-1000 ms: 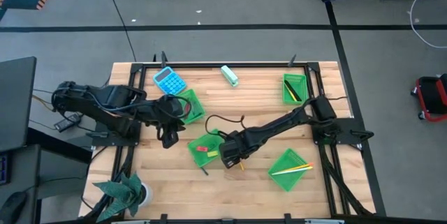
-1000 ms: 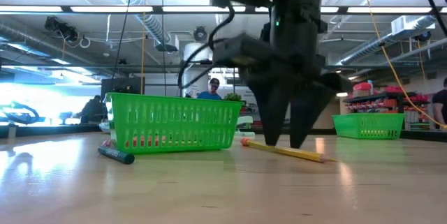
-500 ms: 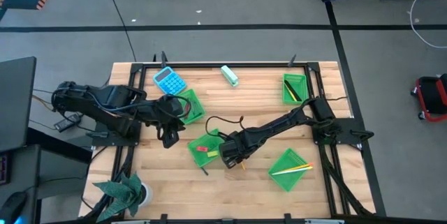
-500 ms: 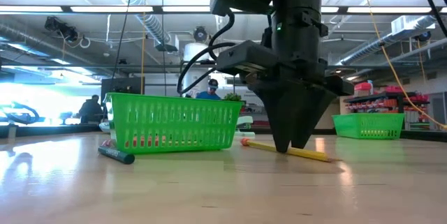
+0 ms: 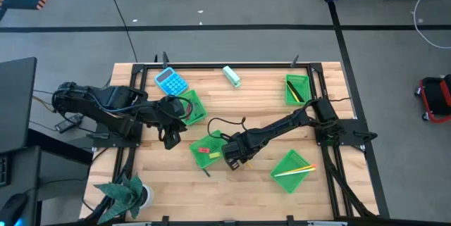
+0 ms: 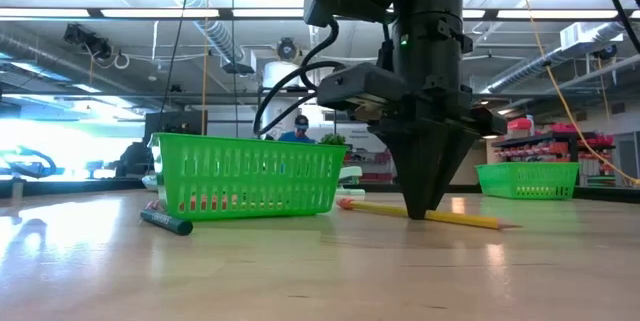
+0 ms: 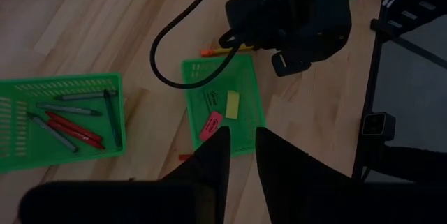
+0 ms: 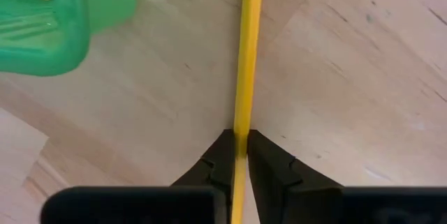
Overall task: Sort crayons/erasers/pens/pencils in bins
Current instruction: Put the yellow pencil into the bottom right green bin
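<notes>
Yellow pencil [image 8: 248, 56] now pinched; right gripper [image 8: 237, 155] jaws were apart earlier.

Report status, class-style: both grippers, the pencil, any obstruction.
Right gripper shut on yellow pencil, down at the table. Left gripper waits high to the left of the eraser bin, empty. Nothing blocking.

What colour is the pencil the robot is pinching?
Yellow. The pencil shows best in the right wrist view, between the right gripper's jaws.
</notes>
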